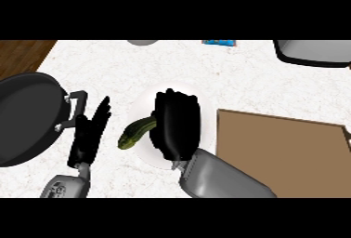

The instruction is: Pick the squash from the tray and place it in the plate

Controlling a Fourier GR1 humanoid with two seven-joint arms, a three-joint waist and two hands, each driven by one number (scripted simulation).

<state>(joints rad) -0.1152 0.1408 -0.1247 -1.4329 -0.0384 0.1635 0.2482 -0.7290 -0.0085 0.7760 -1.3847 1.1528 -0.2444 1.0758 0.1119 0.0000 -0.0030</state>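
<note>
A white plate [144,106] lies at the counter's middle, mostly covered by my right hand [177,124]. The green squash [135,133] sticks out from that hand's left side and slants down-left across the plate's left rim. Its upper end is hidden under the hand, whose fingers curl round it. The brown tray [281,148] sits just right of the plate with nothing showing on it. My left hand [91,134] rests open left of the plate, fingers straight and pointing up, apart from the squash.
A large black pan [24,118] sits at the left, its handle bracket [74,109] next to my left hand. A light grey appliance [315,52] stands at the back right. A grey object [142,42] and a blue item [221,42] lie at the far edge.
</note>
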